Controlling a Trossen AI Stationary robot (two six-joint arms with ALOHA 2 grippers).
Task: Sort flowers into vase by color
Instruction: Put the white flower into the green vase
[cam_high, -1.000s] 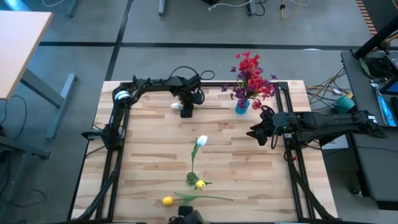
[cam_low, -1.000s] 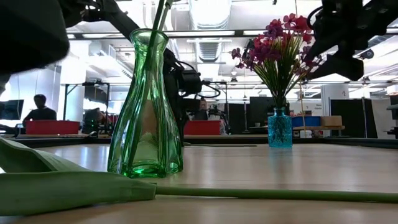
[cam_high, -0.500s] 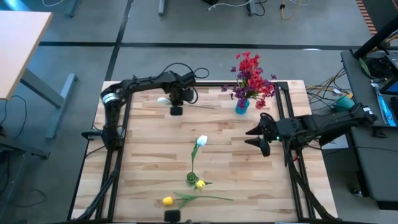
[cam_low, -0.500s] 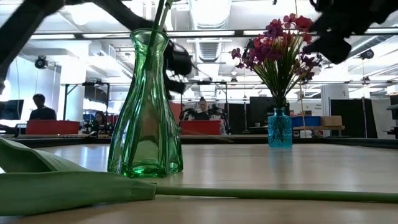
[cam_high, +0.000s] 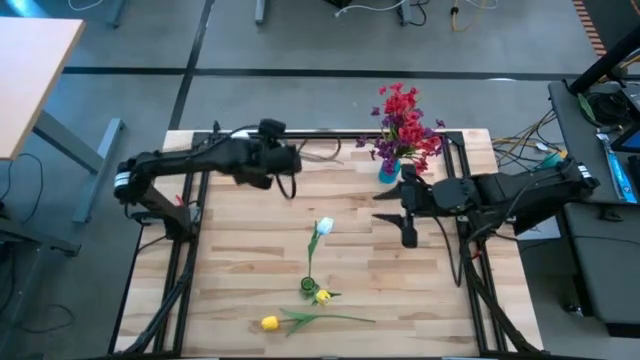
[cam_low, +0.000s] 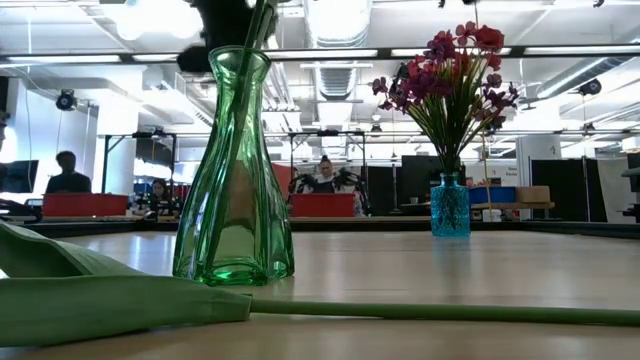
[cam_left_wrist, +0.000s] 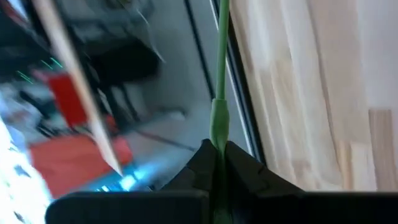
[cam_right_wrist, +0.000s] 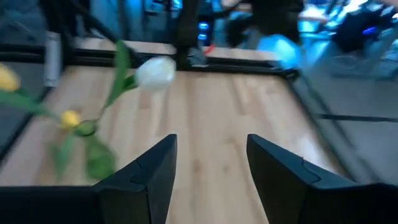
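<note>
Heads up: that thin green stem (cam_left_wrist: 220, 93) your left gripper (cam_left_wrist: 216, 155) is pinching could slip or bend, since the fingers are clamped tight on so little. Your right gripper (cam_right_wrist: 208, 165) hangs over the table's right side, fingers spread, holding nothing. The white flower (cam_high: 324, 227) is already standing in the green vase (cam_low: 235, 180); a yellow flower (cam_high: 270, 322) lies near the front edge.

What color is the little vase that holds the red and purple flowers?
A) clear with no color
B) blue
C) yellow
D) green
B: in the low view the red and purple flowers stand in a small blue vase, while the taller green vase nearer the camera shows only green stems inside.
</note>
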